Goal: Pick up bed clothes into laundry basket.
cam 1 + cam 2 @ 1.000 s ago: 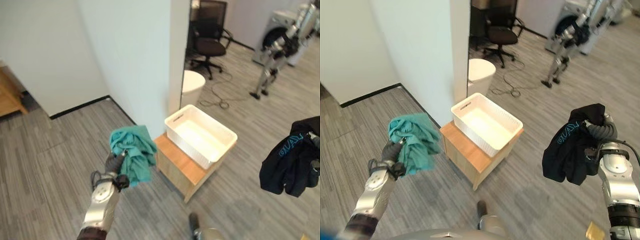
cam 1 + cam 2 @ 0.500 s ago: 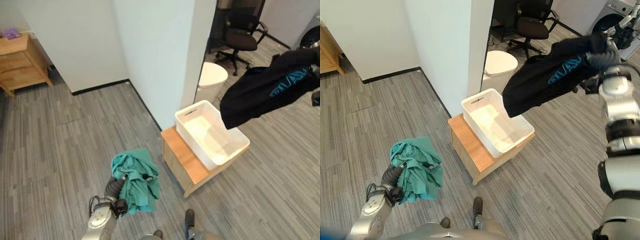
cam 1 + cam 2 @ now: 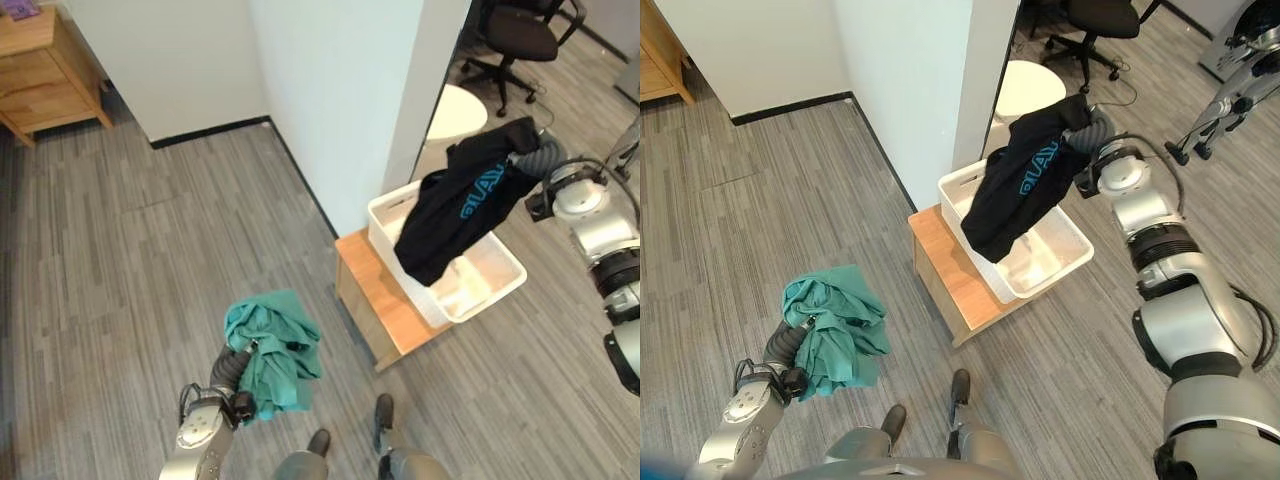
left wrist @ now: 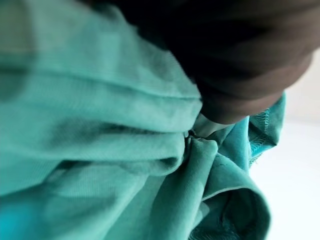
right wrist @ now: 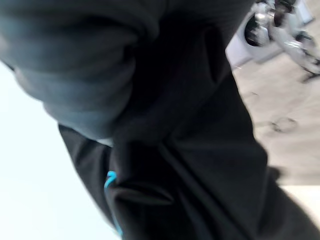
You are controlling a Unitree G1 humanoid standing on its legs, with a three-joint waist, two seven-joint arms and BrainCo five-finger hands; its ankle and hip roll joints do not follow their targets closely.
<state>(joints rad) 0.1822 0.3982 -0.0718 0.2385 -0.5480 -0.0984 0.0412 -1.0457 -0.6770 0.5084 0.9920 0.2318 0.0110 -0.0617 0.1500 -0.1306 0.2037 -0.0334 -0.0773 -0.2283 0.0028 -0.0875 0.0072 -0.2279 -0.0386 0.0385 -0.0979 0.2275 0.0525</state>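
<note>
Basket (image 3: 1058, 262) of white plastic sits on a low wooden stand (image 3: 950, 285) beside a white wall (image 3: 910, 90), on grey striped floor (image 3: 120, 260). The right hand (image 3: 1092, 135) has its fingers buried in a black garment (image 3: 1018, 190) with blue lettering — it hangs over the basket, lower end still above the rim. The left hand (image 3: 233, 370) grips a bunched teal cloth (image 3: 275, 345), held up over the floor, well apart from the basket. An office chair (image 3: 520, 35) stands beyond.
</note>
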